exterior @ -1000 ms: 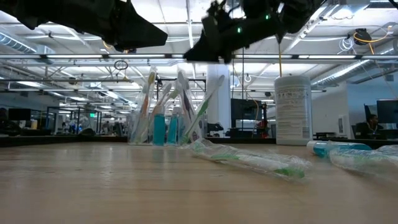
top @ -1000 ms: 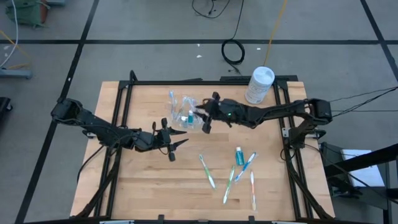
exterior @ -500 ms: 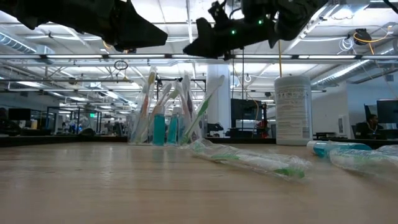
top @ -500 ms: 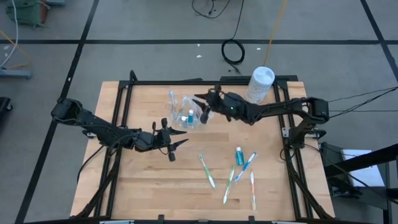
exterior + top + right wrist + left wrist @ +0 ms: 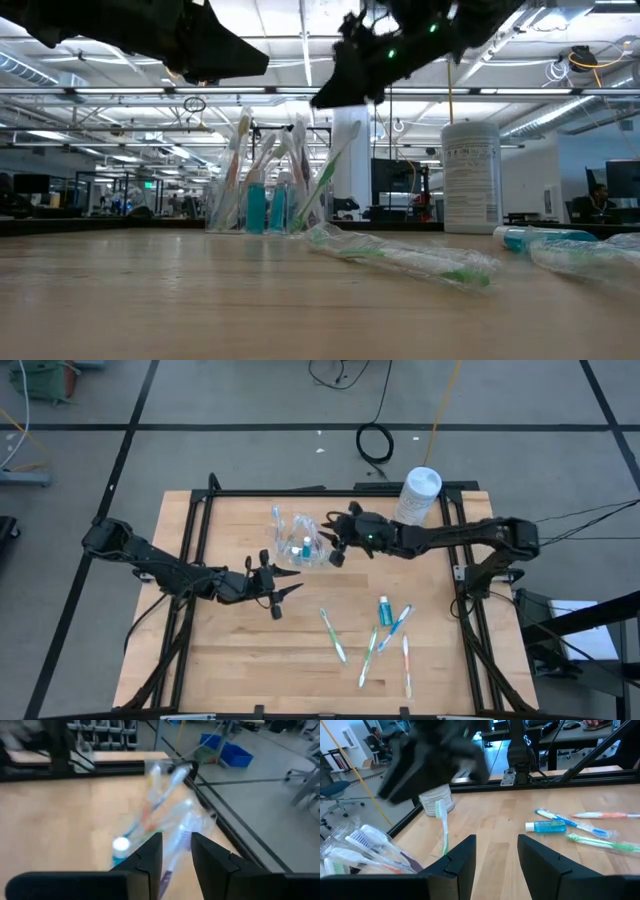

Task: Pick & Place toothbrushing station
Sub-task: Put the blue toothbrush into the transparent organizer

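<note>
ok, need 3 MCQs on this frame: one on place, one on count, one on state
1. Where does the white canister stand?
A. far right corner of the table
B. near left corner
C. inside the clear cup

2. How many toothpaste tubes lie loose on the wood, outside the clear cup?
A. none
B. one
C. three

3. How is the right tool?
A. shut on a toothbrush
B. resting on the wood
C. open, empty, next to the cup

Key: 1 A, the high view shows it at the far right corner. 2 B, one blue toothpaste tube lies among the loose toothbrushes. 3 C, the right wrist view shows parted fingers with nothing between them.
</note>
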Tool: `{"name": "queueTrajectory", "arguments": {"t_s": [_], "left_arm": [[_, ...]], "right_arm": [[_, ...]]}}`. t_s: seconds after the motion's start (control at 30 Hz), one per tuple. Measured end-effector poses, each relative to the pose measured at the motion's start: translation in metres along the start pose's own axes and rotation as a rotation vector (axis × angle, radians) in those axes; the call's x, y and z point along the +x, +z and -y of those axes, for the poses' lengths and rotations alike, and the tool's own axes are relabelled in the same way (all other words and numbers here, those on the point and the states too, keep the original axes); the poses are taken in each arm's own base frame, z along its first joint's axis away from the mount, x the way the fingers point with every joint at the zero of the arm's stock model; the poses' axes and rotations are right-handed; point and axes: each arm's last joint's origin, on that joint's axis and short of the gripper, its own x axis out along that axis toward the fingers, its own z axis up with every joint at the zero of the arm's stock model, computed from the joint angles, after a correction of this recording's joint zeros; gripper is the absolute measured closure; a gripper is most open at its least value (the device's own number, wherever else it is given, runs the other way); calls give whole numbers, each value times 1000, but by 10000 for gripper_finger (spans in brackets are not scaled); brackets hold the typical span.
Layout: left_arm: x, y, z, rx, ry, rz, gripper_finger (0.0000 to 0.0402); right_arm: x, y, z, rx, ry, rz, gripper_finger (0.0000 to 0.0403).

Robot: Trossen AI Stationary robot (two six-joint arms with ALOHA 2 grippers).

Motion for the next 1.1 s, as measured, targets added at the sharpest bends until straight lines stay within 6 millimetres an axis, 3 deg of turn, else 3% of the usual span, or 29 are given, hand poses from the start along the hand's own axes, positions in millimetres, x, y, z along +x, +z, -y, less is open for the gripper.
{"name": "queueTrajectory", "arguments": {"t_s": [0.13, 0.3, 0.5, 0.63, 0.83, 1.1], "left_arm": [[0, 0, 0, 31, 0, -2, 254], [0, 0, 0, 55, 1, 0, 254], [0, 0, 0, 53, 2, 0, 254], [0, 0, 0, 49, 2, 1, 254], [0, 0, 0, 49, 2, 2, 254], [0, 0, 0, 48, 2, 2, 254]], "right_arm": [[-34, 13, -17, 44, 74, -45, 310], [-79, 12, -35, 114, 151, -218, 310], [-124, -15, -55, 331, 121, -586, 310], [-148, -36, -68, 254, 153, -839, 305], [-159, -67, -93, 44, 318, -842, 291], [-151, -103, -110, 47, 457, -659, 287]]}}
